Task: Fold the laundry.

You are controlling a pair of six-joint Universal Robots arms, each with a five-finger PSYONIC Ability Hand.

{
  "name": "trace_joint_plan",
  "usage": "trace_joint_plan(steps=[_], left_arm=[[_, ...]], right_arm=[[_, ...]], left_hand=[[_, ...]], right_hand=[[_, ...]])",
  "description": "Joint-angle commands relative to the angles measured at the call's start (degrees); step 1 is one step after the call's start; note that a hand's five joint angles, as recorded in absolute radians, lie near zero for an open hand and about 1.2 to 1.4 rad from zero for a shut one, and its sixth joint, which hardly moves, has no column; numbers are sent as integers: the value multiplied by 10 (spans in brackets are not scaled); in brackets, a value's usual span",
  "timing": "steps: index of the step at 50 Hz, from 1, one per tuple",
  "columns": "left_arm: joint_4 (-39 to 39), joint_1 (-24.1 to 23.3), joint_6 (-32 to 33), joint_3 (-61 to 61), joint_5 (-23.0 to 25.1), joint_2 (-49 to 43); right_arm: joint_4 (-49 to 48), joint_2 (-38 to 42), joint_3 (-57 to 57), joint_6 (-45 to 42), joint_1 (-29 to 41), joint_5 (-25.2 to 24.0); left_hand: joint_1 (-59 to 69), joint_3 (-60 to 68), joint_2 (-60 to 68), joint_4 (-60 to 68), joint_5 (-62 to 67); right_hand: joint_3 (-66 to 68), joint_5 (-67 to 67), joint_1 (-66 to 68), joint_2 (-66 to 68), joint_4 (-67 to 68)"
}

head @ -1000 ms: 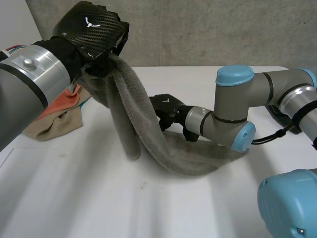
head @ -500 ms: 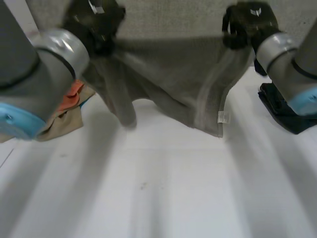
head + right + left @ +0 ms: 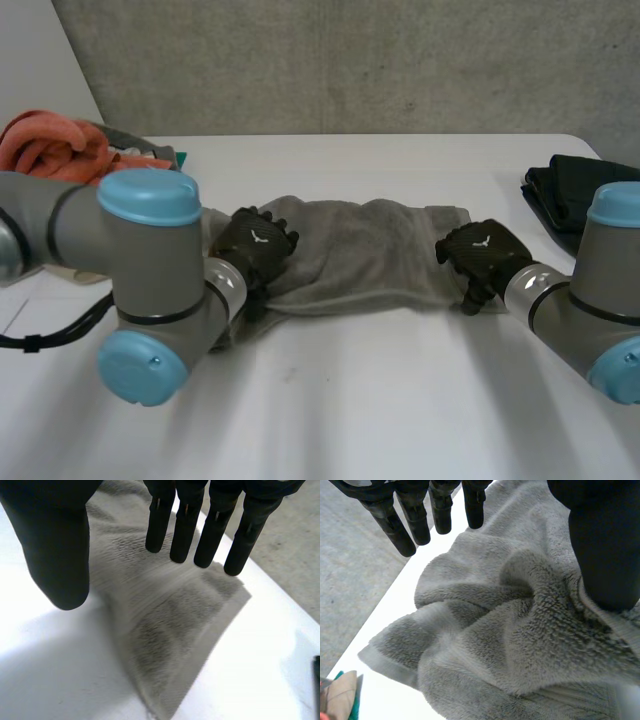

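towel [image 3: 360, 252] lowered onto table [image 3: 330, 400] | left hand [image 3: 258, 243] at left end, unclenched | right hand [image 3: 482, 252] at right end, unclenched

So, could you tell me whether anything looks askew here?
The grey terry towel lies rumpled on the white table: its end by the left hand is bunched into folds, the end by the right hand lies flatter.

White table [image 3: 330, 400] before a grey wall [image 3: 350, 60].
The rough, speckled concrete wall rises just behind the table's far edge.

Bare table [image 3: 330, 410] front, towel [image 3: 360, 250] across middle
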Motion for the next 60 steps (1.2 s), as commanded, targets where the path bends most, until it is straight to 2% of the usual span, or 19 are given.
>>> trace_joint_plan(steps=[1, 8, 16, 20, 23, 28, 33, 44, 56, 60], left_arm=[[0, 53, -52, -87, 4, 103], [1, 97, -88, -169, 9, 166], [-22, 136, -134, -220, 40, 161], [-33, 160, -136, -225, 78, 140], [-34, 168, -135, -222, 91, 127], [-28, 166, -125, -211, 98, 97], [-14, 151, -110, -198, 87, 66], [45, 118, -81, -175, 28, 35], [69, 98, -62, -162, 11, 28], [72, 100, -61, -154, 7, 20]], right_arm=[[17, -70, 4, 36, -27, 14], [65, -59, -21, 14, -62, -2], [173, -12, -68, -1, -92, -28], [160, 15, -67, -11, -103, -65], [139, 27, -64, -18, -109, -85], [91, 50, -58, -18, -114, -115], [67, 68, -59, -22, -109, -117], [13, 104, -75, -29, -97, -116], [-3, 132, -113, -19, -81, -100], [-17, 138, -122, -14, -80, -89]], left_hand=[[-21, -20, -21, -15, -29], [13, 14, 13, 19, 4], [205, 205, 205, 210, 196], [290, 291, 291, 296, 282], [275, 276, 276, 281, 267], [141, 142, 141, 147, 133], [106, 106, 106, 111, 97], [102, 103, 102, 108, 94], [102, 103, 102, 108, 94], [102, 103, 102, 108, 94]], right_hand=[[-55, -44, -55, -54, -55], [-54, -43, -53, -52, -53], [-3, 8, -3, -2, -3], [-2, 9, -1, 0, -1], [-2, 9, -1, 0, -1], [-39, -28, -38, -37, -38], [-37, -26, -36, -35, -37], [7, 18, 7, 8, 7], [77, 88, 78, 79, 78], [168, 179, 169, 170, 168]])
